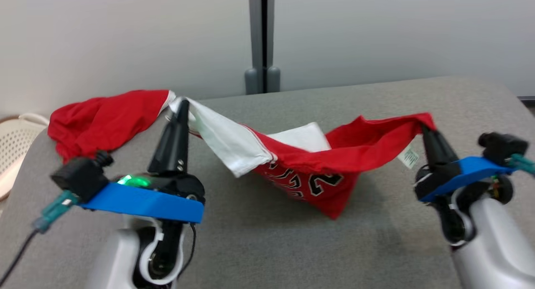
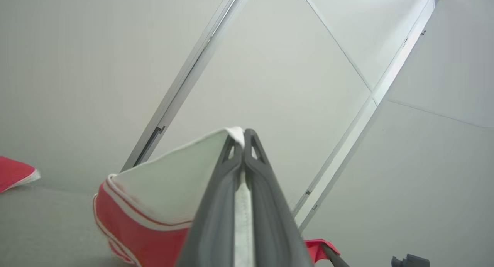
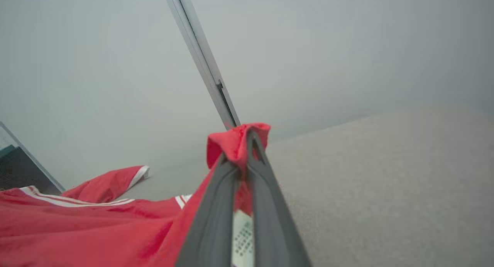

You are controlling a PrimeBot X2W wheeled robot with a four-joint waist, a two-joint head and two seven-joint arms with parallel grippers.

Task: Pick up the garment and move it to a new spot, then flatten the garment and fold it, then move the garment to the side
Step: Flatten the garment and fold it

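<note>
Closest in, two pale forearms (image 1: pixel 113 255) rise from the bottom edge and are cut off there, each with a blue bracket (image 1: pixel 142 203) at the wrist. The left one stands nearly upright; the right one leans in from the right side, tipped toward the middle. Both point their dark tips up and away from the robot.

Up at the left gripper (image 1: pixel 182 105), the fingers (image 2: pixel 216 213) are pressed tight together with a strip of white cloth pinched between them. Over at the right gripper (image 1: pixel 424 128), same story: the wrist view shows both fingers clamped on a bunched red fold, with a white label (image 1: pixel 408 157) hanging just below. Its print is too small to read.

And there's the garment (image 1: pixel 355 149), a red and white jersey strung between the two grippers above the grey table (image 1: pixel 271 247). Its long axis runs left to right across the robot's front, sagging in the middle. The lowest corner points back toward the robot and reaches down to the table; whether it touches is hard to say. The black lettering (image 1: pixel 311 182) is turned sideways, partly folded under, and can't be made out.

Further back, a separate red cloth with a white edge lies past the left gripper at the far left of the table. Beyond that sit a pale basket (image 1: pixel 16 138), cropped by the frame, and a grey post (image 1: pixel 262 38) against the wall (image 1: pixel 397 30).
</note>
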